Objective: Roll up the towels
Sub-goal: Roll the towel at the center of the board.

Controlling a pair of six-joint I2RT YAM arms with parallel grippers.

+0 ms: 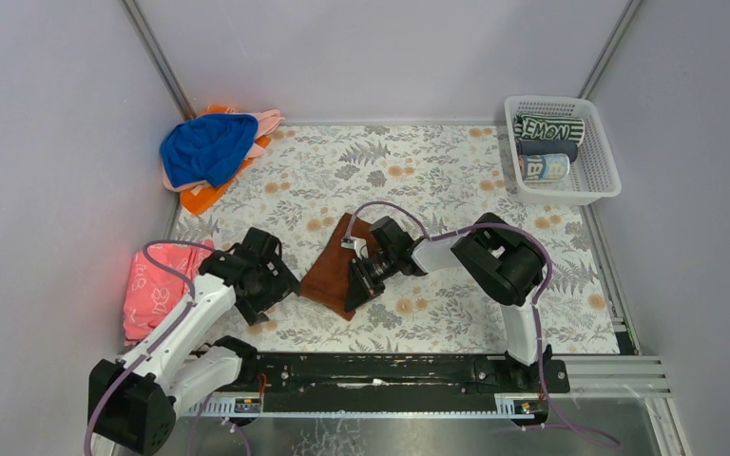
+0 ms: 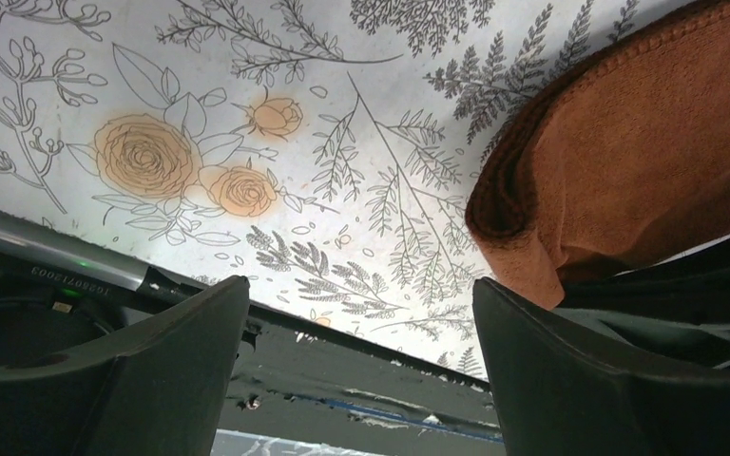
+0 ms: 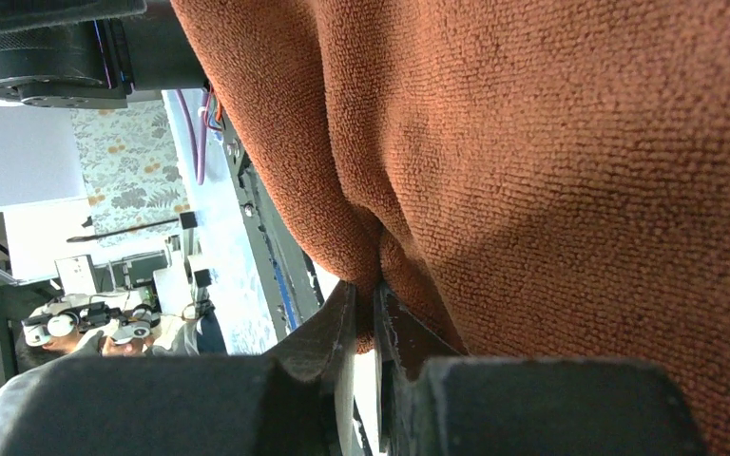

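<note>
Brown towel [image 1: 328,274] mid-frame on floral table [image 1: 437,180], pinched by right gripper [image 3: 366,323]; left gripper [image 2: 359,285] released. Grey walls [image 1: 390,57] around. Upper right: white basket [image 1: 608,180], rolled towels [image 1: 544,157] inside.

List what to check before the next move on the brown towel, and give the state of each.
1. Grip: the right gripper is shut on a fold of the brown terry towel: ok.
2. Free arm: the left gripper is open, nothing between its fingers: ok.
3. Towel between the left fingers: not ok; in the left wrist view it lies off to one side of them.
4. Towel rolled tight: not ok; it is a loose fold on the floral table cover.
5. Room in the white plastic lattice basket: ok; it holds three rolled towels, with bare floor beside them.
</note>
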